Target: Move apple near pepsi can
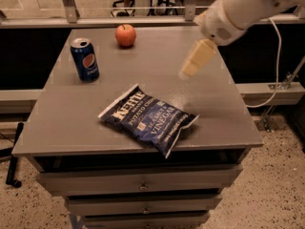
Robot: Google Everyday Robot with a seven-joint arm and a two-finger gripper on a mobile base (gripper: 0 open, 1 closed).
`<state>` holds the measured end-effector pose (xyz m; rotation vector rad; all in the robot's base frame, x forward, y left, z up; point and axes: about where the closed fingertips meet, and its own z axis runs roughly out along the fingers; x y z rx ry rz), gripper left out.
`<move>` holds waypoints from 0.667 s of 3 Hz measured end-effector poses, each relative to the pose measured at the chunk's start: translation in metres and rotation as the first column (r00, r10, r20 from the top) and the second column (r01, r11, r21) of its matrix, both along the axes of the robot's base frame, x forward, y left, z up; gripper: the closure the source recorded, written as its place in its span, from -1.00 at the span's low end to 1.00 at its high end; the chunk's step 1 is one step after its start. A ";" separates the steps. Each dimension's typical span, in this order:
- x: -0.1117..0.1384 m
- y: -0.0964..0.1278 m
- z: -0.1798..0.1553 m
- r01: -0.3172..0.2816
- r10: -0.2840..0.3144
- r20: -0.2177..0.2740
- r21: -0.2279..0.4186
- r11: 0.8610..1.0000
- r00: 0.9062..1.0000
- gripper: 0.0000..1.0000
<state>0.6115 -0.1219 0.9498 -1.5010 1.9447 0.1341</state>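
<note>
The red-orange apple [126, 35] sits at the far edge of the grey table [66, 123], a little left of the middle. The blue pepsi can [85, 59] stands upright at the far left, to the front left of the apple and apart from it. My gripper [191, 65] hangs above the right half of the table, pointing down and to the left. It is well to the right of the apple and in front of it, and it holds nothing that I can see. The white arm [243, 8] reaches in from the upper right.
A dark blue Kettle chip bag [147, 118] lies flat in the middle front of the table. Drawers [143, 185] sit under the tabletop. A railing [143, 20] runs behind the table. A cable [276, 61] hangs at the right side.
</note>
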 end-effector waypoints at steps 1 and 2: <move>0.023 0.010 -0.003 0.014 -0.015 0.025 0.049 0.999 1.000 -1.00; 0.023 0.011 -0.004 0.014 -0.015 0.023 0.051 0.999 1.000 -1.00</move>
